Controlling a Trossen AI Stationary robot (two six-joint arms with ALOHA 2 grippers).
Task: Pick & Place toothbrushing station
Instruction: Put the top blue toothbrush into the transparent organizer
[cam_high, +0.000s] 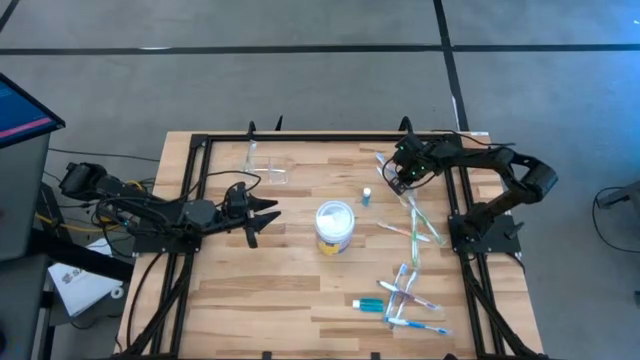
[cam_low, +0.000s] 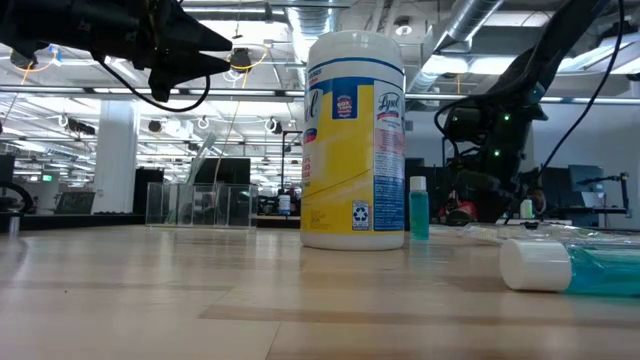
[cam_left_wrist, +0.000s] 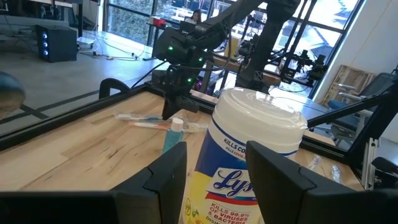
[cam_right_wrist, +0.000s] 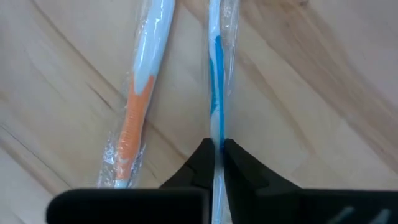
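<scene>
Pinched between the right gripper's (cam_right_wrist: 217, 152) closed fingers lies a wrapped blue-and-white toothbrush (cam_right_wrist: 216, 81), flat on the table (cam_high: 260, 290); an orange one (cam_right_wrist: 134, 118) lies beside. Left gripper (cam_high: 268, 218) hovers spread, empty, facing the wipes tub (cam_high: 334, 226). Toothbrushing station (cam_high: 266, 166), seemingly upright, stands near the far-left edge.

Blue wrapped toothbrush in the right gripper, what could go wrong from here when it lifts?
1. The right gripper is shut on the blue-and-white toothbrush in clear wrap, pinching a thin section; it may hold mostly film, so the brush could slip or swing.
2. The orange-and-white wrapped toothbrush lies close beside it and could get nudged.
3. The white-lidded yellow wipes tub stands between there and the clear plastic organiser stand, so a low carry might clip it.
</scene>
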